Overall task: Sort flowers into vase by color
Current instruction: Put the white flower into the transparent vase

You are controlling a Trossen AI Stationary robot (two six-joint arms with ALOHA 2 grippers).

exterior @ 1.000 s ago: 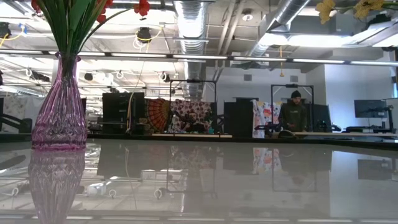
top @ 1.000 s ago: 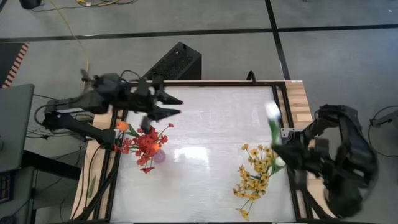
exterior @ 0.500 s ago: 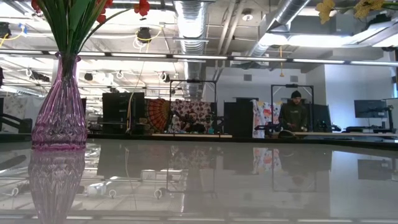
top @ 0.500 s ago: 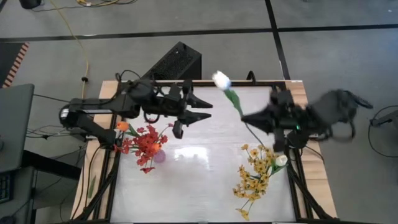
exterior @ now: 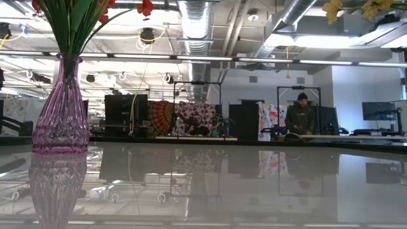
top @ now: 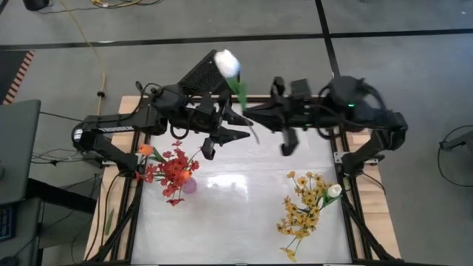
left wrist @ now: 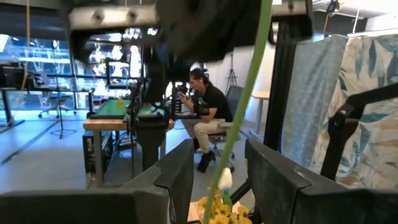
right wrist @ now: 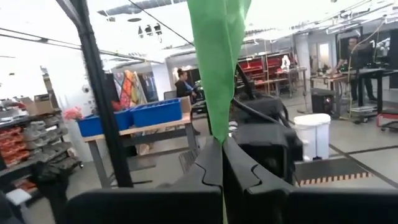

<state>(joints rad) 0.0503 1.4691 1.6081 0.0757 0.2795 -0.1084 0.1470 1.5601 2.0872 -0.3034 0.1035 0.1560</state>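
My right gripper (top: pixel 250 118) (right wrist: pixel 222 155) is over the table's far middle, shut on a white-bud flower. Its bud (top: pixel 226 63) sticks out past the far edge. My left gripper (top: pixel 242 127) (left wrist: pixel 224 171) is open right beside it. Its fingers stand on either side of the flower's green stem (left wrist: pixel 241 118), and I see no touch. A purple vase (exterior: pixel 61 108) (top: pixel 189 185) at the left holds red blossoms (top: pixel 174 171) by their stems, with an orange tulip (top: pixel 145 149). Yellow sprays (top: pixel 303 207) and another white bud (top: pixel 334 191) stand at the right. My right gripper pinches the white flower between its two fingers, at the green stem and leaf (right wrist: pixel 217 115) below the bud. The fingers come level from the table's right and lie across the stem. The flower is lifted clear and tilted, bud up and toward the far left, stem end (top: pixel 255 136) below.
A black box (top: pixel 211 72) sits just beyond the far edge, under the bud. The table's dark frame rails (top: pixel 347 159) run along both sides. The glossy table top (top: pixel 244 199) lies bare between the two bouquets. People work at benches in the room behind.
My right gripper has swung from the table's right edge toward the far middle, carrying the white flower; the flower has turned so its bud now points far and left. My left gripper has moved right from above the red bouquet to meet the stem.
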